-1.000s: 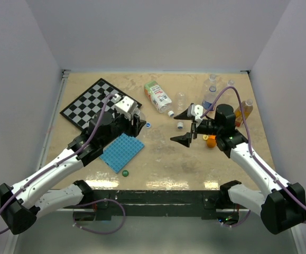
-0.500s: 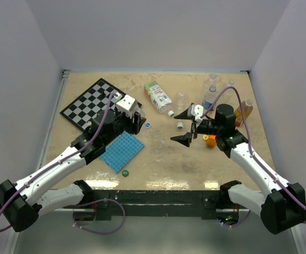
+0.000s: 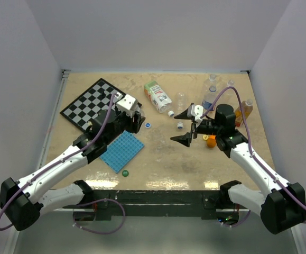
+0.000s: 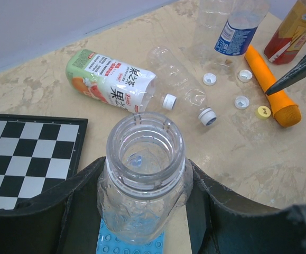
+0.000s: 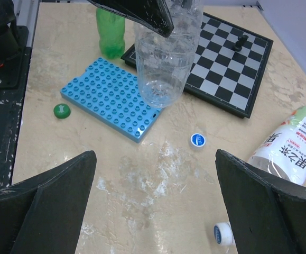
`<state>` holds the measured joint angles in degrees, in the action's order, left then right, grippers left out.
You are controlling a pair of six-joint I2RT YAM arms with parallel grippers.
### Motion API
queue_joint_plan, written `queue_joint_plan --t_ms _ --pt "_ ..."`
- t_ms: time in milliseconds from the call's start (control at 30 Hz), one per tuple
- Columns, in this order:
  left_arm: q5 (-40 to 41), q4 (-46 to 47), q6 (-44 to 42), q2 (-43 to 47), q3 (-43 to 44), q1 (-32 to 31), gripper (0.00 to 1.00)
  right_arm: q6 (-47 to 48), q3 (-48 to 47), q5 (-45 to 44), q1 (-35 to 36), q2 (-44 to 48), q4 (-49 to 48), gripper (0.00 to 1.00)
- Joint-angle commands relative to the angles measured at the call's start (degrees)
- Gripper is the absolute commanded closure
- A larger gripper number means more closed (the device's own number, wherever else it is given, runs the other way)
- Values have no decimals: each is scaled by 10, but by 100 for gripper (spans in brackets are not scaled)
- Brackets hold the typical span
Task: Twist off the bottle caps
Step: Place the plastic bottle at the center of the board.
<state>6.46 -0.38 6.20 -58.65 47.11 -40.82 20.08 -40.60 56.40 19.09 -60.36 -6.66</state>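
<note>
Your left hand [image 4: 145,185] is clenched around an upright clear bottle [image 4: 142,211] with an open neck, over the blue studded plate [image 5: 110,100]. Your right hand [image 5: 155,159] hangs released, jaws wide. A blue cap [image 5: 197,140] and a green cap [image 5: 62,110] lie loose on the counter [image 5: 142,201], and white caps [image 4: 210,79] lie near the orange carrot toy [image 4: 271,87].

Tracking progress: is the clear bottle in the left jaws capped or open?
Open: the clear bottle has a bare rim; the wrist view looks straight inside.
</note>
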Motion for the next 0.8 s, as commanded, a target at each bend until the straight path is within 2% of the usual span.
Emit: queue_joint_plan --t_ms 0,767 --pt "7 37 -20 -10 8 7 75 11 -20 -7 -2 2 6 2" --pt "3 66 -29 -42 7 24 75 22 -22 -7 -2 -3 15 2"
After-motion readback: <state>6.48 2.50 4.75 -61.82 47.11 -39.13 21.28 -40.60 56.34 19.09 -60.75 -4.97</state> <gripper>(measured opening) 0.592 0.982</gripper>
